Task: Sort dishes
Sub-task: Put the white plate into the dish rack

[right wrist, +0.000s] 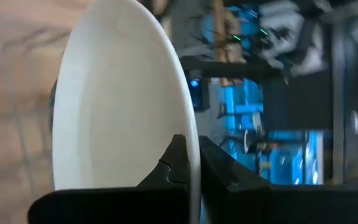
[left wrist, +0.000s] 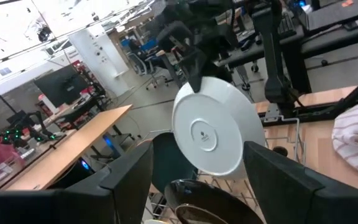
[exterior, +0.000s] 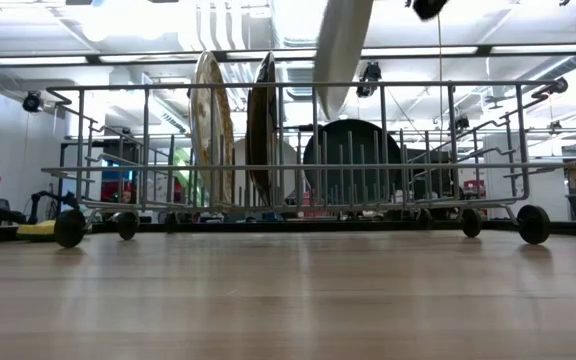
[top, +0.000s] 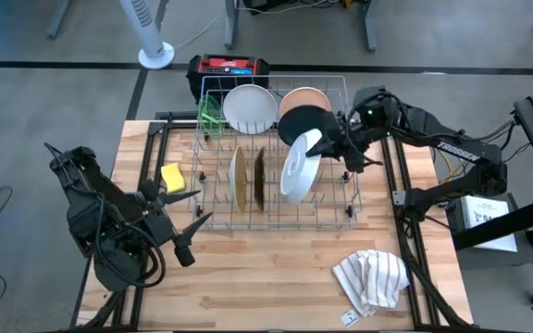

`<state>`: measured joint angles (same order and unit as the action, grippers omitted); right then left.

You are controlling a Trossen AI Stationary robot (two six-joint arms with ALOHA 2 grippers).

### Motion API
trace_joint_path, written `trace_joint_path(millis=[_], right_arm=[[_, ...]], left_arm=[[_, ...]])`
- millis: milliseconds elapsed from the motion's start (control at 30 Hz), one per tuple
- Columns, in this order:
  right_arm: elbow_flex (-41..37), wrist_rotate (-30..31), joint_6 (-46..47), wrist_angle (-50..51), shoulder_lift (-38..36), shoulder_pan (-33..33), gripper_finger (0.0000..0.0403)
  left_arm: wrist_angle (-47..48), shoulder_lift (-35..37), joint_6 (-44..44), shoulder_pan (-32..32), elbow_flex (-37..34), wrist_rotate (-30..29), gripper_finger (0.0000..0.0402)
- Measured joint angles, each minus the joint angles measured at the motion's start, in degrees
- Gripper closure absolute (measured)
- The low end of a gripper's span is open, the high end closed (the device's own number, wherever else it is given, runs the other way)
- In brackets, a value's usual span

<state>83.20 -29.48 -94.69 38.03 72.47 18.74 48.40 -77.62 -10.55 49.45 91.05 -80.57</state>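
Right gripper [top: 327,141] pinching large white plate [top: 300,168] by its rim above rack [top: 213,222]; lower upright between free tines. Left gripper [top: 185,220] open, idle.

You saw a glossy, smooth large white plate [top: 300,168] clamped between the fingers. The rack [top: 359,199] was thin metal wire; the table [top: 276,277] was matt wood.

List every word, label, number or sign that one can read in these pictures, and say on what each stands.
No text can be read for certain.
Round maker's mark under the large white plate, which the right hand holds over the dish rack: too small.
White lettering on the right arm: blurred.
Label on the red and black case: blurred.
Dark print on the white box: too small.
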Motion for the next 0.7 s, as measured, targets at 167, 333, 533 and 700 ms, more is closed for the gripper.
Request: trace_joint_path(millis=[167,333,533,700], right_arm=[[0.00,-0.57,-12.17,3.42,0.93,0.09,0.0402],[0.00,-1.37,-11.96,4.96,1.56,0.13,0.0402],[0.06,-1.17,-12.41,6.60,3.85,0.17,0.0402],[0.02,-1.08,-13.21,7.01,6.25,0.15,0.0403]], left_arm=[[0.99,0.00,-0.51,0.00,0.00,0.00,0.0164],[1.40,0.01,-0.63,0.00,0.00,-0.01,0.0164],[2.26,0.04,-0.68,0.00,0.00,-1.44,0.0164],[2.39,0.04,-0.77,-0.02,0.00,-1.49,0.0164]])
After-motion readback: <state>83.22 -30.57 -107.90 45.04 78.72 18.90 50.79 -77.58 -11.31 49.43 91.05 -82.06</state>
